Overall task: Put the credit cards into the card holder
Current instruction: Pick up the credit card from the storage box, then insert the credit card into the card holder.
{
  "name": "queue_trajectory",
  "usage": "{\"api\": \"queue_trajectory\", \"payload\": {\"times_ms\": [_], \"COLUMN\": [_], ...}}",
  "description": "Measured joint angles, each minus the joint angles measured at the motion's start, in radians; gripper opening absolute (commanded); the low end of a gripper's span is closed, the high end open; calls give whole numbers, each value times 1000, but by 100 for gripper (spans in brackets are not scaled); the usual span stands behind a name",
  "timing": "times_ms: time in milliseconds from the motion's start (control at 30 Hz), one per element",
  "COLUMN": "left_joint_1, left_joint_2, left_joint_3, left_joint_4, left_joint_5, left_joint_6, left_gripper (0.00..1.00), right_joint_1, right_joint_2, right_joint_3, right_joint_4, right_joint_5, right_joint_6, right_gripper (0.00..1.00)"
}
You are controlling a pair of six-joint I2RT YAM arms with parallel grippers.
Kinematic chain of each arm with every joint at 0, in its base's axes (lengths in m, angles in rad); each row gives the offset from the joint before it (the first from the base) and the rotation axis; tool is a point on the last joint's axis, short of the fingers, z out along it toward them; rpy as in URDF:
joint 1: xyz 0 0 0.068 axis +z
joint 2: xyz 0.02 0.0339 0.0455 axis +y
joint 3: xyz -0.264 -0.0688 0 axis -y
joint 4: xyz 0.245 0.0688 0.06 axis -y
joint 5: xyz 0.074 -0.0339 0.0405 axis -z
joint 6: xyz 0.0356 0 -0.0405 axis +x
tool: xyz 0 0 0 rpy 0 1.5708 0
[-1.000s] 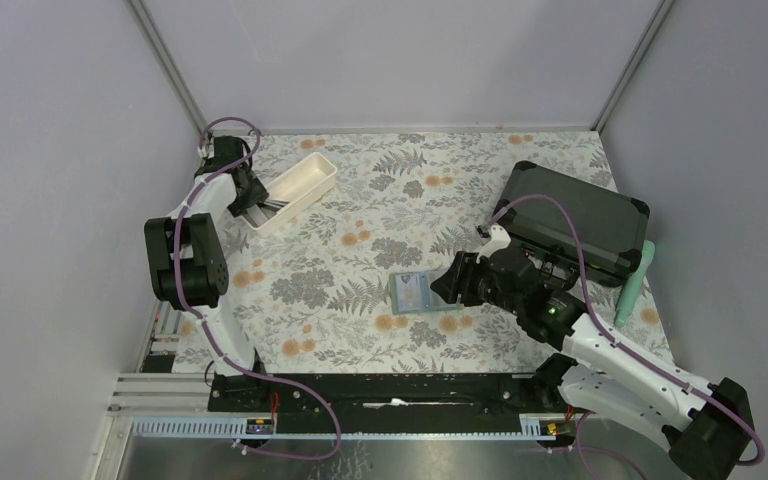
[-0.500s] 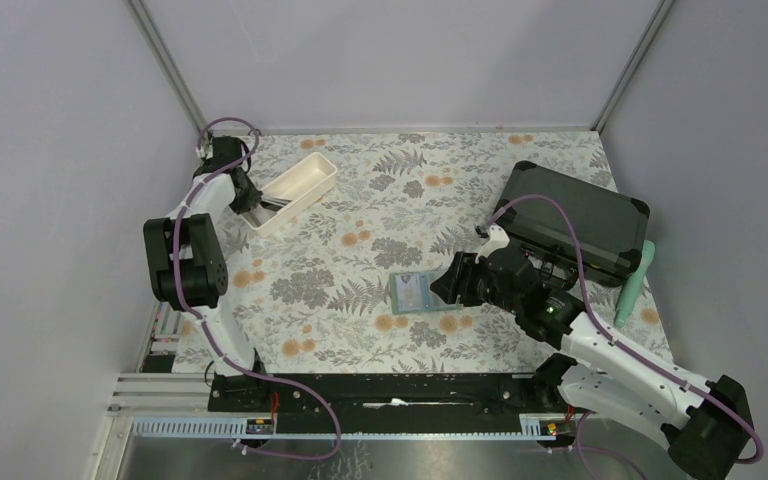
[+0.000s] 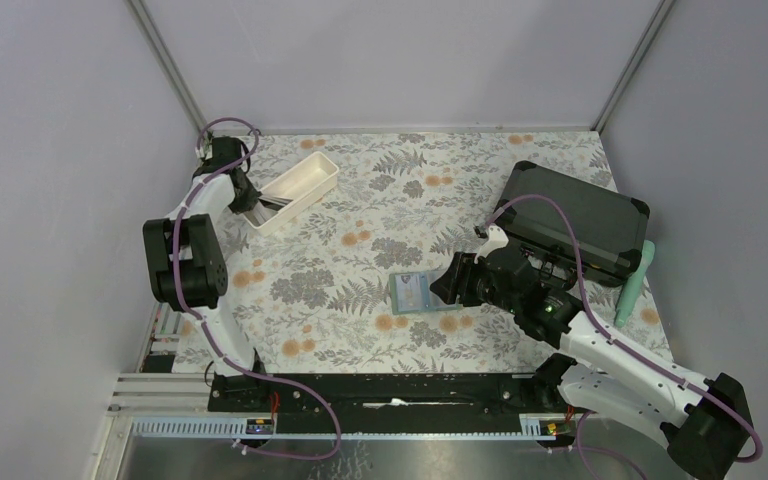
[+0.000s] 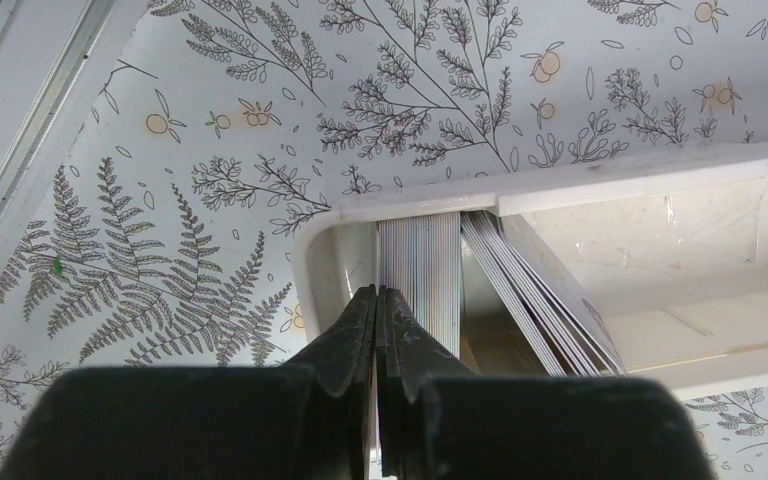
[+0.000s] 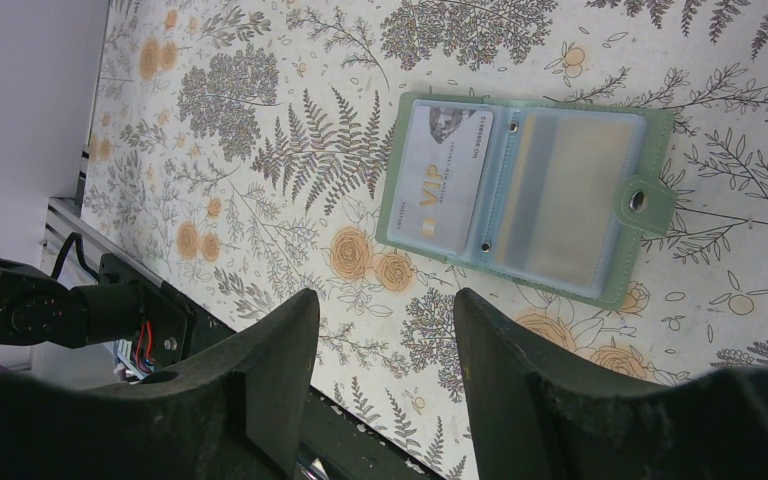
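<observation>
Left claw (image 3: 251,203) sits at the near-left end of the white tray (image 3: 305,178), over the cards (image 3: 268,207); holder (image 3: 412,292) lies open on the floral surface (image 3: 380,200); right claw (image 3: 441,285) is just beside its right edge; black case (image 3: 575,220) stands far right.

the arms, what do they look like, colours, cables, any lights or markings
The left arm and right arm match: white links between bulky black joint housings, with a purple cable looping along each. A small green light glows on the right arm. The left gripper and right gripper have matte black, tapered fingers.
</observation>
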Motion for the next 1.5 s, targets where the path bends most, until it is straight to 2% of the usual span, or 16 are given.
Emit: {"api": "queue_trajectory", "payload": {"times_ms": [667, 833, 1000, 1067, 1200, 1333, 1500], "left_joint_1": [0, 0, -17, -56, -245, -449, -616], "left_joint_2": [-161, -267, -408, -466, -571, -632, -635], "left_joint_3": [-6, -55, -101, -129, -224, -385, -581], "left_joint_4": [-37, -47, -48, -45, -14, 66, 286], "left_joint_5": [-4, 3, 69, 92, 177, 272, 365], "left_joint_6": [31, 33, 28, 24, -5, -79, -217], "left_gripper": [0, 0, 0, 0, 0, 0, 0], "right_joint_1": [0, 0, 0, 0, 0, -3, -67], "right_joint_2": [-1, -16, -19, -15, -1, 24, 66], "right_joint_3": [0, 0, 4, 12, 29, 31, 21], "right_joint_4": [0, 0, -13, -40, -100, -159, -169], "right_joint_5": [0, 1, 5, 21, 73, 138, 150], "right_joint_6": [0, 0, -10, -21, -39, -47, -48], "right_gripper": [59, 60, 62, 63, 63, 64, 64]}}
